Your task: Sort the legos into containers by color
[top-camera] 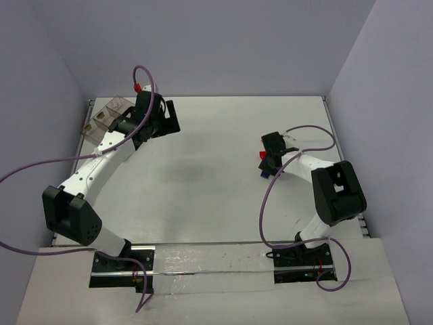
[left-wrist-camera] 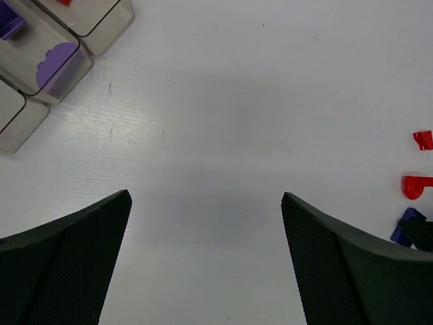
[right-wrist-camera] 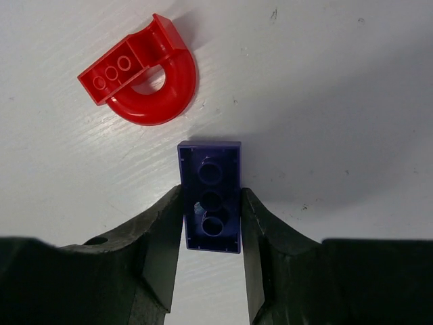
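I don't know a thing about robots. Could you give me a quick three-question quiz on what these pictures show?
1. Does the red rounded piece touch the purple brick?
2. True or false: the left claw is holding a brick.
3. The right claw grips: A) the red rounded piece, B) the purple brick, C) nothing.

Key: 1. No, they lie apart. 2. False, it is open and empty. 3. B.

red arch piece [right-wrist-camera: 145,78] is see-thru glossy plastic, purple brick [right-wrist-camera: 210,196] opaque w/ a softer sheen, right gripper [right-wrist-camera: 211,217] matt black plastic, left gripper [left-wrist-camera: 204,195] has a fine dotted grain (rubber maybe?), tray [left-wrist-camera: 105,35] clear tinted plastic, table [left-wrist-camera: 223,101] matt white, lightly scuffed.
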Robot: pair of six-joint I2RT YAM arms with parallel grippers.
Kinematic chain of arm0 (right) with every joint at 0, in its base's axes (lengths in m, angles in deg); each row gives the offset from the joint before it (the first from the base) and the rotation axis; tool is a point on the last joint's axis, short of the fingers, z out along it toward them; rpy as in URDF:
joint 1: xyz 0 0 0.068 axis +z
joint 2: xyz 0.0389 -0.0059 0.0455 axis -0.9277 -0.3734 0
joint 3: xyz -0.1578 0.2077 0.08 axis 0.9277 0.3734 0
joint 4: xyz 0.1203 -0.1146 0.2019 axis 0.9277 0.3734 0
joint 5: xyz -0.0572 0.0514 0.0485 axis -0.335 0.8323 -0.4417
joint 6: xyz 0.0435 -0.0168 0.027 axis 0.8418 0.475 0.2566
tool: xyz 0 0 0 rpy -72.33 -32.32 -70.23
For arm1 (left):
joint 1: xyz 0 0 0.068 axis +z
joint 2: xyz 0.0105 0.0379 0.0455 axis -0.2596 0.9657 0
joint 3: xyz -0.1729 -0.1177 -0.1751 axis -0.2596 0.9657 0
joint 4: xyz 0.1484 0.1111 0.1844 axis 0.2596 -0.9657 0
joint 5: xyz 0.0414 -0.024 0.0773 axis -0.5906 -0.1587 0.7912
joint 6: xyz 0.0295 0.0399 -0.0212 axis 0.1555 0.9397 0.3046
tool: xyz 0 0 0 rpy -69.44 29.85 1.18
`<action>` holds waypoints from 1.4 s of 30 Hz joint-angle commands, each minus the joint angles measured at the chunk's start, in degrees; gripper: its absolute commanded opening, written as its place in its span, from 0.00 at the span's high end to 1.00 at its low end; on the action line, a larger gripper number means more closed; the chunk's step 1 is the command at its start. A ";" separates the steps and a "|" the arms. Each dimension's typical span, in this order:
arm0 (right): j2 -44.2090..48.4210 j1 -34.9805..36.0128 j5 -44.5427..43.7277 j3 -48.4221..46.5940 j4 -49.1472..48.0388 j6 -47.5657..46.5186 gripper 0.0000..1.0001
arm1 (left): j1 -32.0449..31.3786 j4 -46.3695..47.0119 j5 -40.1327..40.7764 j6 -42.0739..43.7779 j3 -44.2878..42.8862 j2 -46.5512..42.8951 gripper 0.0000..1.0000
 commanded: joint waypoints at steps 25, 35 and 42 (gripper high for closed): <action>-20.73 38.35 2.36 -38.90 8.92 -10.12 0.82 | 15.02 -9.86 4.97 -5.73 4.17 -10.47 0.01; -26.86 39.21 3.47 -45.34 11.74 -12.07 0.32 | 15.08 -9.54 2.37 -7.23 5.90 -10.85 0.01; -24.48 39.01 2.62 -46.45 13.04 -12.63 0.18 | 15.03 -8.77 0.70 -7.82 7.10 -10.97 0.01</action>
